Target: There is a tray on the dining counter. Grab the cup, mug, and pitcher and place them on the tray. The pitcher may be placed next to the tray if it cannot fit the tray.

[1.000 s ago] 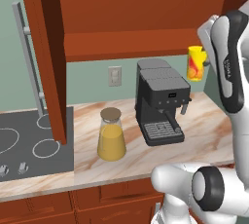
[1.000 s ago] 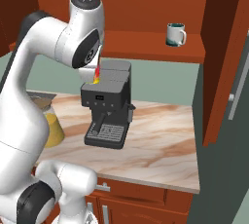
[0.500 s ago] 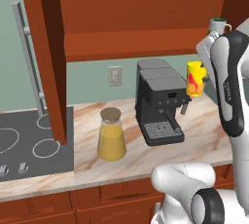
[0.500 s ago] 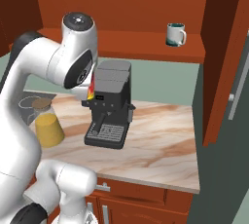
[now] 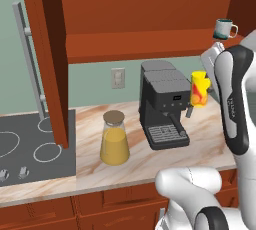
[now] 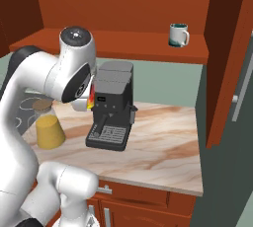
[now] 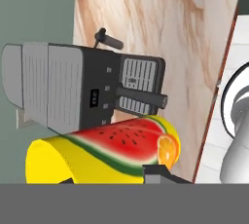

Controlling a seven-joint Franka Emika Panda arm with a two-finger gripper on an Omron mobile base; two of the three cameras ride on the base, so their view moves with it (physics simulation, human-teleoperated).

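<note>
I am looking at the marbled worktop [image 5: 210, 139] spreading out below the pincer [image 7: 114, 179], with red-brown cabinets [image 5: 150, 19] hanging over it and a black stovetop [image 5: 30, 149] sitting far off to the pincer's side in the left base view. The right base view is giving me something that view does not: most of my own arm [image 6: 44, 78] bending across the left of the picture and covering the hand. The hand view is showing the worktop rolled on its side.

The black coffee machine [image 5: 162, 105] is standing on the worktop just beside the pincer; in the hand view it is lying sideways right above the cup, its drip grille and a side lever facing me.

The pitcher [image 5: 114, 139] is resting upright on the worktop beyond the coffee machine from the pincer, well apart from it. It is carrying orange-yellow liquid up to about the shoulder, and its round brown lid is sitting on the neck. The right base view is showing the whole of it beside my arm.

The mug [image 6: 178, 34] is standing on the shelf, above the pincer, handle out to the side, teal inside; I cannot tell whether it holds anything.

The cup [image 7: 104, 152] is yellow with a watermelon slice printed on it, and the pincer is pinching it, holding it in the air off the worktop beside the machine. In the left base view it is standing upright; its contents are not showing.
</note>
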